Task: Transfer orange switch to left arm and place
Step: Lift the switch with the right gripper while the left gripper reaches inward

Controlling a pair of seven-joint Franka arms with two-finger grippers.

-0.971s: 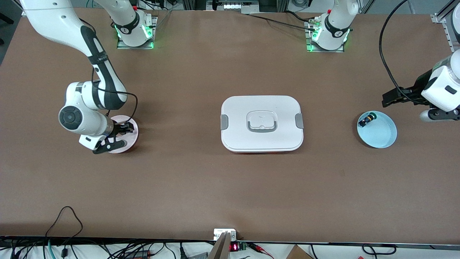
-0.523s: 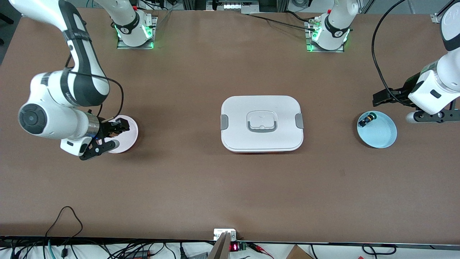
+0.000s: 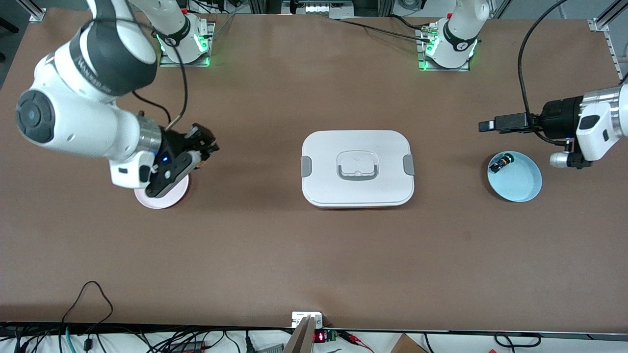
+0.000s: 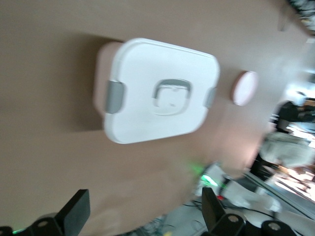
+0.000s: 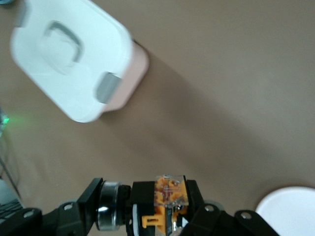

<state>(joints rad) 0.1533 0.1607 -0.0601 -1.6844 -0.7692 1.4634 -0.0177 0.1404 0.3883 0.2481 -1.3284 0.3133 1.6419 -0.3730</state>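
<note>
Wide brown table [image 3: 274, 255], cables trailing along the edge nearest the front camera, both arm bases lit green at the top. Dead center sits the box [image 3: 357, 168], white lid on, grey clips at either end, handle recessed in the middle.

Over at the right arm's end, the right gripper [image 3: 205, 145] is up in the air, high above the table beside the pink plate [image 3: 162, 196], and it's got the prize: the orange switch [image 5: 170, 194] is pinched between its fingers, translucent orange block facing the right wrist camera, black body clamped in the jaws. From that wrist view the box [image 5: 74, 59] shows ahead at an angle, with the plate's pale rim [image 5: 288, 211] at the corner.

At the left arm's end, the left gripper [image 3: 490, 125] hangs tilted high above the table, just beside the blue plate [image 3: 520, 184]. Its jaws are spread wide, nothing between them; the left wrist view shows the two fingertips [image 4: 74, 214] well apart, looking along the table at the box [image 4: 162, 91] and the pink plate [image 4: 244, 87] past it. A small black switch with a green cap [image 3: 501, 162] lies in the blue plate, near its rim.
</note>
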